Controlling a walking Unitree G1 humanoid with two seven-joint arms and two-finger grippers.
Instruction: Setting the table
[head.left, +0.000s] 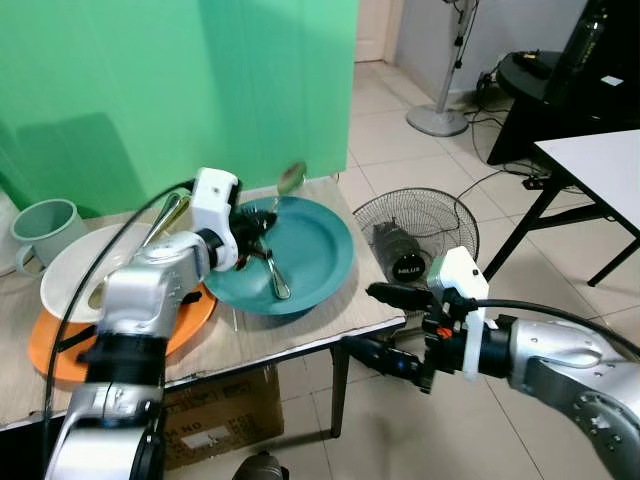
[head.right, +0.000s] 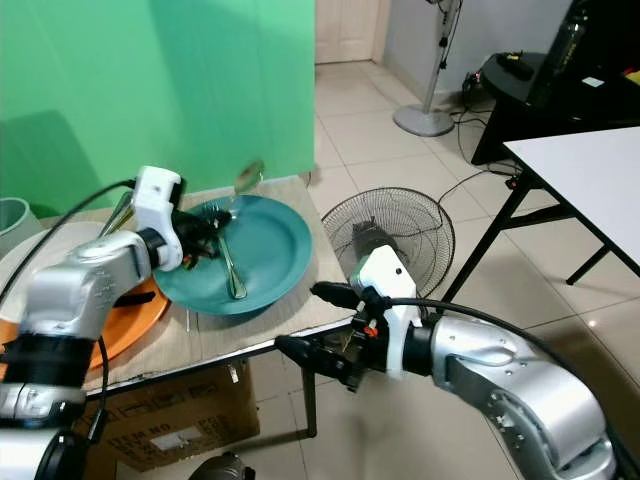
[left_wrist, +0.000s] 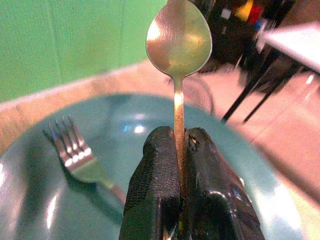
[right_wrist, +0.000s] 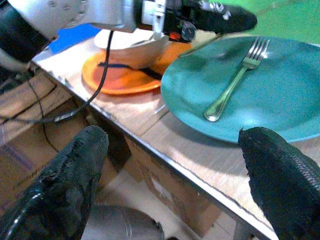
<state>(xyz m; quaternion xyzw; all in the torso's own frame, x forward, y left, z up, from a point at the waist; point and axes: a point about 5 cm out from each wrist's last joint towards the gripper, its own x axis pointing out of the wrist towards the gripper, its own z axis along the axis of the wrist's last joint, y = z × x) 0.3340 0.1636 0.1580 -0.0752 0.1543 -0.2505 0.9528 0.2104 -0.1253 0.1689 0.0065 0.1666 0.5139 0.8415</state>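
Over the teal plate: spoon (left_wrist: 178, 47) is being held up, bowl end tilting toward the green wall, handle clamped between the left pincer's fingers (left_wrist: 155, 185).
Left pincer (head.left: 262, 226): is gripping the spoon by its handle, hovering just above the plate's near-left rim.
Fork (right_wrist: 235, 82): is lying inside the teal plate, tines pointing toward the wall, handle toward the counter's front edge.
Teal plate (head.left: 320, 245): is sitting at the right end of the counter, its left rim overlapping the orange plate.
Orange plate (right_wrist: 117, 80): is lying to the left of the teal one, carrying a white bowl (head.left: 75, 265) on top.
Mug (head.left: 42, 230): pale green, is standing at the counter's far left, just behind the white bowl.
Right pincer (head.left: 385, 325): is hanging off the counter's right front corner, above its level, fingers spread wide apart and holding nothing.
Counter (head.left: 290, 335): is standing against the green wall, with a cardboard box (head.left: 225, 415) underneath.
Floor fan (head.left: 415, 235): is lying on the tiles just right of the counter.
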